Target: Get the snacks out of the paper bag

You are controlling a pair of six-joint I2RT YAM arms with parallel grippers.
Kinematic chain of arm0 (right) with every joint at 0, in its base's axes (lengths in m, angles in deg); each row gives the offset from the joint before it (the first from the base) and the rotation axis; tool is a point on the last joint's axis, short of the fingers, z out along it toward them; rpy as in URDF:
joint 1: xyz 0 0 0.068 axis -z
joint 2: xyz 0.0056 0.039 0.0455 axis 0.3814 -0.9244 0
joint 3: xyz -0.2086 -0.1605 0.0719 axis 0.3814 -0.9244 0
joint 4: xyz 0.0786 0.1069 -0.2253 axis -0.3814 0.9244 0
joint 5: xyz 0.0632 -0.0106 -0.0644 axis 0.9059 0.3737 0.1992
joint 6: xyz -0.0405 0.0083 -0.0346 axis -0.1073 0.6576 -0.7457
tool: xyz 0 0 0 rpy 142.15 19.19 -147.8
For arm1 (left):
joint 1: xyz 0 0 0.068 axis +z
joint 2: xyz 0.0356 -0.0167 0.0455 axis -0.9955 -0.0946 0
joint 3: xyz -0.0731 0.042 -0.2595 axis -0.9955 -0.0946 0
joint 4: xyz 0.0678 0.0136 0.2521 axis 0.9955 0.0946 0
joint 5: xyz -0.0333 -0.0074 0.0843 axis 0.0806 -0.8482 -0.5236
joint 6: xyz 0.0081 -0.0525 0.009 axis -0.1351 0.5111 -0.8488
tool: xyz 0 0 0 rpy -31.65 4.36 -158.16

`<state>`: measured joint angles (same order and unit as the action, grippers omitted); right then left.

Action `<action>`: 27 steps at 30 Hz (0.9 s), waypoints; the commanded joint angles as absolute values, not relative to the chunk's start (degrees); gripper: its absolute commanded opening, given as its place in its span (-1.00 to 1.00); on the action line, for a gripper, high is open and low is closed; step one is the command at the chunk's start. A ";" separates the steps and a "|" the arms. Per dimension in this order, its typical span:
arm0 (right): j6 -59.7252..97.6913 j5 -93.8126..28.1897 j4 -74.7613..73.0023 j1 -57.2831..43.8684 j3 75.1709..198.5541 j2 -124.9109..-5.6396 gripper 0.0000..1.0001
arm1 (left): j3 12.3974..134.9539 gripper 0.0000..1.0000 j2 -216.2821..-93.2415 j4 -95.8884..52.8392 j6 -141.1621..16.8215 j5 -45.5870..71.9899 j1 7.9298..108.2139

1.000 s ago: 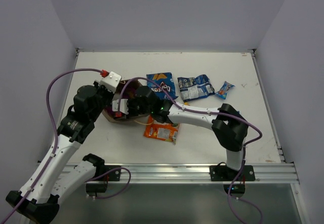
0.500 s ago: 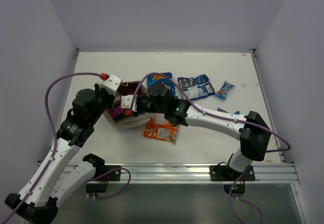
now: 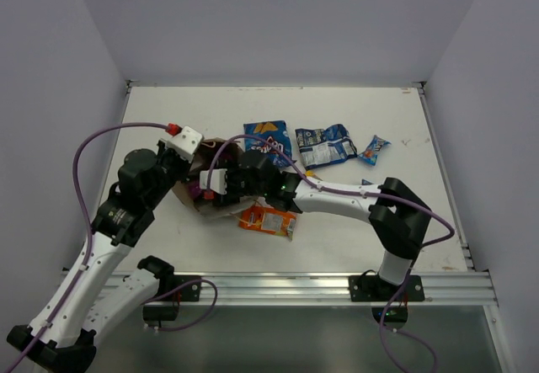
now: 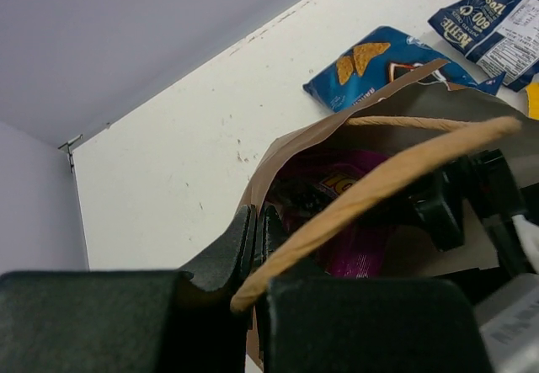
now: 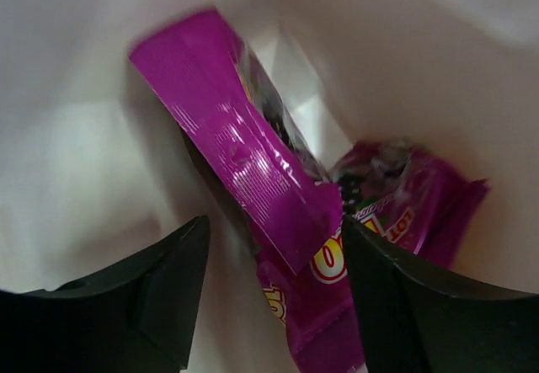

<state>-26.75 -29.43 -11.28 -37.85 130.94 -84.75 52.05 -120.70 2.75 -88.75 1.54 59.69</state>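
The brown paper bag (image 3: 207, 148) stands left of centre, its mouth facing up. My left gripper (image 3: 192, 164) (image 4: 253, 231) is shut on the paper bag (image 4: 303, 137) at its rim, and the twine handle (image 4: 396, 175) crosses in front. My right gripper (image 3: 217, 186) (image 5: 274, 251) is open inside the bag. One magenta pouch (image 5: 244, 162) stands between its fingers, a second magenta pouch (image 5: 396, 213) behind. Outside lie a blue chip bag (image 3: 268, 137) (image 4: 379, 61), a blue-white packet (image 3: 324, 146) (image 4: 497, 19), a small blue wrapper (image 3: 375, 148) and an orange packet (image 3: 268, 220).
The right arm (image 3: 337, 196) stretches across the table just above the orange packet. White walls close in the table (image 3: 404, 221) on the left, back and right. The metal rail (image 3: 286, 287) with both arm bases runs along the near edge.
My right gripper has gone from shut to open inside the bag, and its arm has shifted. My left gripper keeps hold of the bag's rim.
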 commanded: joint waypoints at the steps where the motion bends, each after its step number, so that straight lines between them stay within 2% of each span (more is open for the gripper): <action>1: -31.42 -32.19 -15.54 -37.52 131.80 -87.02 0.36 | 55.65 -1.00 -120.57 -0.26 -88.43 4.32 59.26; 3: -32.30 -32.02 -15.36 -37.52 133.12 -88.95 0.46 | 55.73 -1.00 -120.75 0.00 -88.34 4.32 59.26; 8: -32.83 -32.46 -16.06 -37.61 134.79 -92.03 0.50 | 56.26 -1.00 -121.28 0.18 -88.16 6.25 59.26; 14: -32.74 -33.86 -20.02 -37.96 135.58 -93.97 0.50 | 55.91 -1.00 -122.07 0.35 -87.99 8.37 59.26; 17: -32.74 -33.34 -20.11 -38.05 136.63 -94.84 0.39 | 55.91 -1.00 -122.07 0.27 -87.99 8.72 59.26; 20: -32.31 -32.20 -17.74 -38.31 137.78 -95.37 -0.14 | 55.74 -1.00 -121.98 0.35 -87.99 8.54 59.26; 21: -31.96 -32.10 -17.21 -38.40 137.78 -95.38 -0.48 | 55.74 -1.00 -121.98 0.27 -87.99 8.46 59.26; 23: -31.86 -32.28 -16.77 -38.40 137.08 -95.11 -0.76 | 55.65 -1.00 -121.89 0.18 -87.99 7.93 59.26; 24: -31.69 -32.97 -16.59 -38.40 136.64 -94.16 -0.97 | 55.56 -1.00 -121.81 0.00 -88.08 7.58 59.26; 27: -31.08 -32.90 -17.99 -38.40 132.52 -89.25 -1.00 | 55.03 -1.00 -121.46 -0.17 -88.08 5.56 59.26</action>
<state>-31.75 -33.43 -15.50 -38.03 134.57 -95.04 53.21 -122.29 4.22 -88.73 5.91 59.69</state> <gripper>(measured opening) 0.032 0.032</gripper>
